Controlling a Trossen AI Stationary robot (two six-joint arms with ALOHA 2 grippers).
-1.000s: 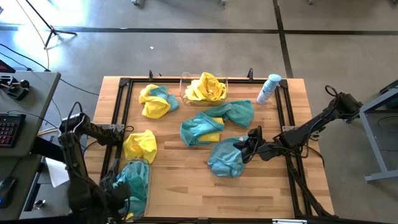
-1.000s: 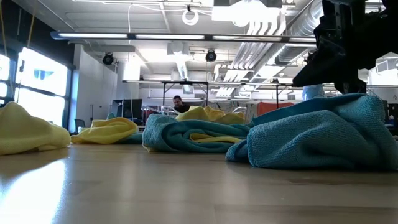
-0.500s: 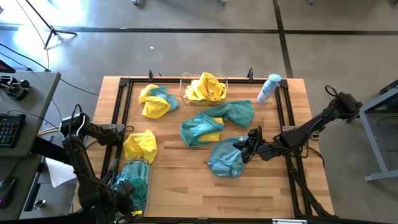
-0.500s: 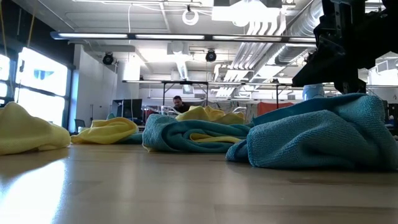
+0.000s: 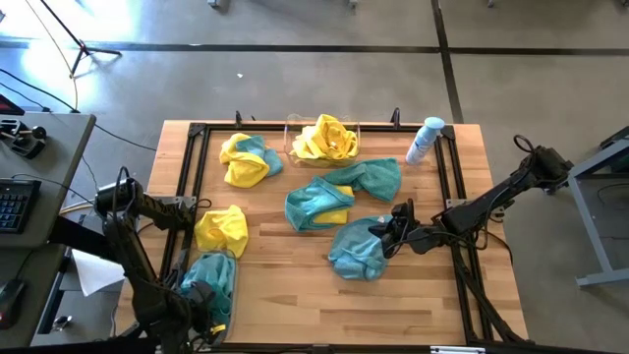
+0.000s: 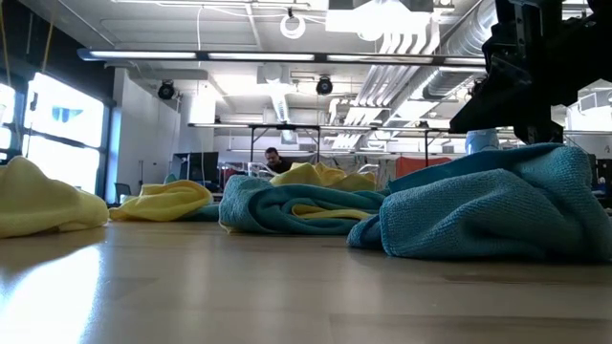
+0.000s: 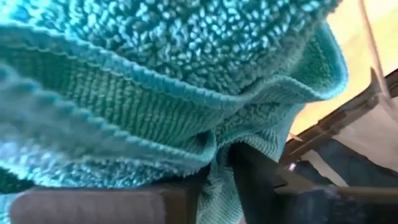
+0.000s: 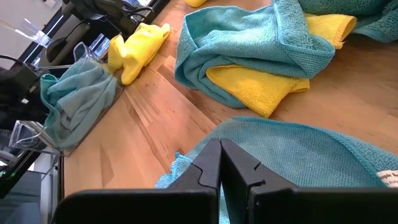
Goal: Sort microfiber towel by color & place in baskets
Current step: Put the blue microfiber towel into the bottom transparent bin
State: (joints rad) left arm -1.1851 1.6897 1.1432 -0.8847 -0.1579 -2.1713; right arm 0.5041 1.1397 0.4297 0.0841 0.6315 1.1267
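A pale wooden desk (image 5: 295, 295) edged by a black metal frame (image 5: 194, 167) carries a scatter of soft microfiber towels, two dark robot arms reaching in from either side. Near its middle lies a teal-blue towel folded around a yellow one (image 5: 319, 205), another teal-blue towel (image 5: 371, 177) just beside it toward the far edge; a crumpled teal-blue towel (image 5: 356, 251) sits nearer the right arm, where the right gripper (image 5: 398, 228) hovers above it with its fingers (image 8: 211, 171) pressed together, holding nothing that can be seen. A yellow-and-teal bundle (image 5: 247, 159) lies toward the far left corner and a lone bunched yellow towel (image 5: 221, 229) near the left edge. At the far edge a clear plastic rectangular basket (image 5: 290, 125) holds a heap of yellow towels (image 5: 325, 138); at the near left corner a second clear plastic basket (image 5: 233, 258) holds a teal-blue towel (image 5: 208, 278). The left gripper (image 5: 201, 300) is down at this basket, its dark fingers (image 7: 261, 180) somewhat apart with teal-blue cloth lying between and over them; whether they grip it cannot be told. A white-and-blue spray bottle (image 5: 424, 141) stands by the far right corner. In the low view a person (image 6: 274, 160) sits in the room beyond.
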